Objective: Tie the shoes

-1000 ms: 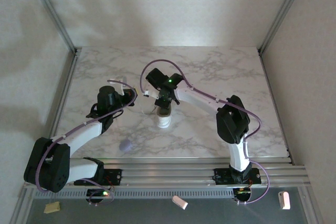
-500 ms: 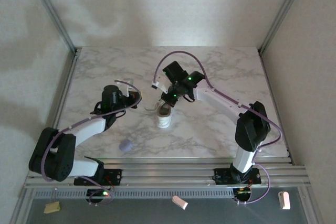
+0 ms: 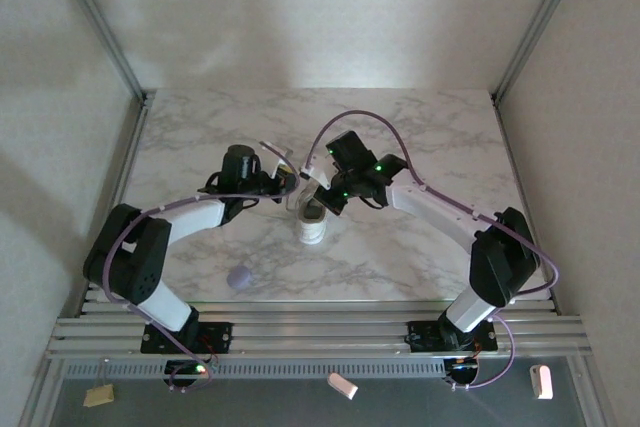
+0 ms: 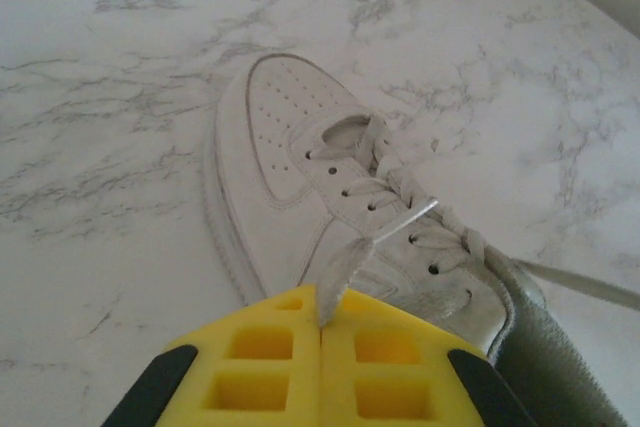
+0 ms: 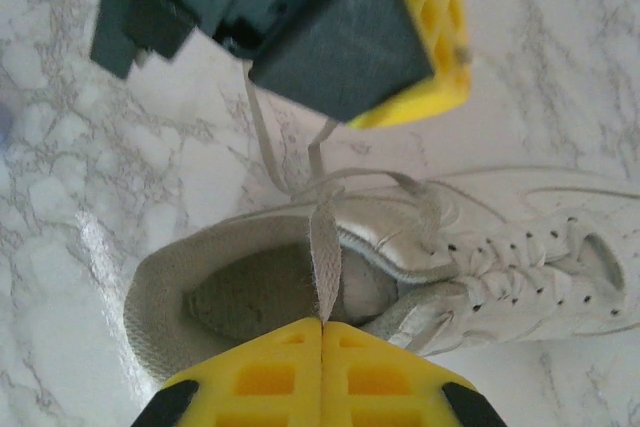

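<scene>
The shoes are one small white sneaker point(image 3: 313, 224) with a grey lining, lying mid-table with its toe toward the arm bases. My left gripper point(image 3: 287, 173) hangs just left of its heel, shut on a white lace end point(image 4: 343, 265) whose free tip sticks out of the yellow pads point(image 4: 270, 367). The sneaker point(image 4: 300, 162) lies below those pads. My right gripper point(image 3: 320, 190) hovers over the heel opening, shut on the other lace point(image 5: 325, 247), which runs up from the tongue of the sneaker point(image 5: 480, 257). The left gripper point(image 5: 440, 37) appears at the top of the right wrist view.
A small lavender blob point(image 3: 240, 278) lies on the marble table point(image 3: 420, 137) near the front, left of the sneaker. Metal frame posts and white walls close in the table's sides and back. A rail point(image 3: 320, 332) runs along the near edge.
The left gripper has travelled right, up to the sneaker's heel, keeping its lace. The right arm's elbow has swung out to the right, its gripper staying over the sneaker.
</scene>
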`<state>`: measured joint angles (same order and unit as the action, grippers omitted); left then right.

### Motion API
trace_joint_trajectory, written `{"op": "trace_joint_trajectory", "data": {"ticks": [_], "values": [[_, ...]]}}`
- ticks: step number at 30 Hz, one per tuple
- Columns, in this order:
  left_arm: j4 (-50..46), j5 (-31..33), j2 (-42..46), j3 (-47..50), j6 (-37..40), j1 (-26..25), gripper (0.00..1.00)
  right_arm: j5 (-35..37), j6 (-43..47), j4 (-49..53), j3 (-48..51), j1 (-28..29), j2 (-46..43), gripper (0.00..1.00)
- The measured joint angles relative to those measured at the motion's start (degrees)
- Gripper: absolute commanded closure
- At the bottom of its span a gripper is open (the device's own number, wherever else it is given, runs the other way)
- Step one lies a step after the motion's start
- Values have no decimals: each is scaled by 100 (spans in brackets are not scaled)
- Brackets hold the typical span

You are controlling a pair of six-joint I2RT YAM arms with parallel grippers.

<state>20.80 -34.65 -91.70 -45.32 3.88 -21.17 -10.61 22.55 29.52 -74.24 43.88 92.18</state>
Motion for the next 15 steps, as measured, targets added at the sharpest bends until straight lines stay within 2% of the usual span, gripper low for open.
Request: {"op": "trace_joint_trajectory", "data": {"ticks": [7, 15], "values": [[-275, -459, -470, -127, 713, 15, 100, -247, -13, -426, 236, -68, -98, 100], [-553, -1150, -483, -186, 1379, 103, 100, -623, -162, -721, 334, -380, -98, 100]]}}
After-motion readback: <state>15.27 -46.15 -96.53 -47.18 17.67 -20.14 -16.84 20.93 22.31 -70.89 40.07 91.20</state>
